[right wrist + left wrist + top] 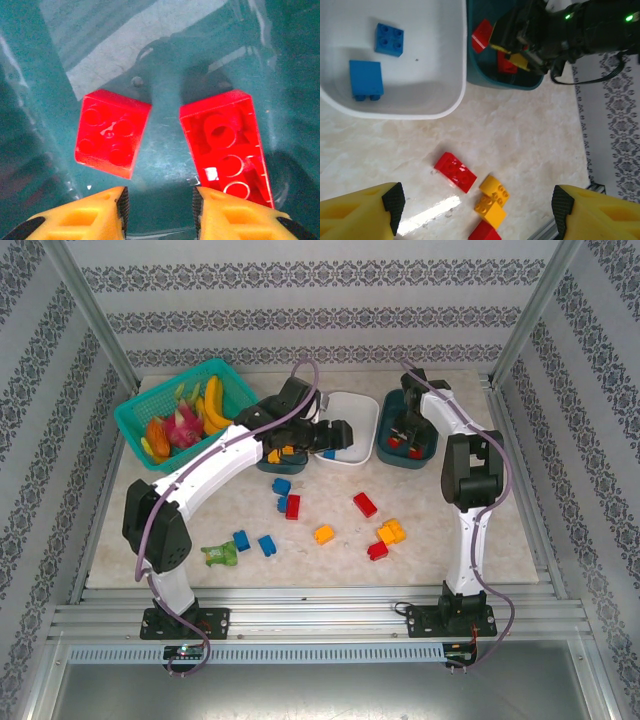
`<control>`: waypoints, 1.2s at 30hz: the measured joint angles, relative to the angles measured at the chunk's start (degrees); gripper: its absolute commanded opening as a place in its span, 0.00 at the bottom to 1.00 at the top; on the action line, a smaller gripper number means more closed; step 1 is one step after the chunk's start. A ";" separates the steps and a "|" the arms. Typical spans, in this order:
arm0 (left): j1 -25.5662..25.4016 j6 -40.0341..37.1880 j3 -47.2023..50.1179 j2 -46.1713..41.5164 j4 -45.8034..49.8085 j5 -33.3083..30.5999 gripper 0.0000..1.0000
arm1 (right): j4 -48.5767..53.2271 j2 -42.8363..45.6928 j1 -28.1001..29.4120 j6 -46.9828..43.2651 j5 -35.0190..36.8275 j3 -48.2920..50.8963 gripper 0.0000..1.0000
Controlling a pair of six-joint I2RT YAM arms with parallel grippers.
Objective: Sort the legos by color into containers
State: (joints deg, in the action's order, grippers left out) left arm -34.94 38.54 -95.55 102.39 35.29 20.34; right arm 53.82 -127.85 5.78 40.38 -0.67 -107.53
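From the right gripper (159,196), parted and empty over the teal tub (381,445), reach lower-left to the diagonal red lego (365,504).

You have a bright teal mesh basket (152,398) at the far left of the marbled surface (440,540), holding yellow bananas (212,405) and a pink dragon fruit (183,428). A small green packet (219,554) lies near the front left. Patterned wallpaper (320,310) lines the enclosure.

Nothing legible here, folks
Studs on the red bricks (112,135) look blank, anything on the green packet (220,555) is too tiny to read, and the wallpaper (300,320) is just ornament.
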 measured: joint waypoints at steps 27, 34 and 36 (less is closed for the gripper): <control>-14.10 -15.43 15.15 -3.93 9.92 -5.99 0.82 | -9.33 64.98 16.46 -6.23 -14.12 53.11 0.68; -18.23 -23.30 15.76 3.45 11.58 -10.08 0.82 | -8.70 82.07 18.75 -1.36 -21.88 66.73 0.71; -18.21 -24.59 16.20 4.46 11.63 -11.41 0.81 | -8.11 84.32 18.78 0.22 -23.10 68.32 0.71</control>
State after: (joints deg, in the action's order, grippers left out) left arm -53.15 13.96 -79.35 106.85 46.92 8.93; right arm 45.71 -43.53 24.56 40.60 -23.77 -39.20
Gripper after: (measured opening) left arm 0.817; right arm 0.707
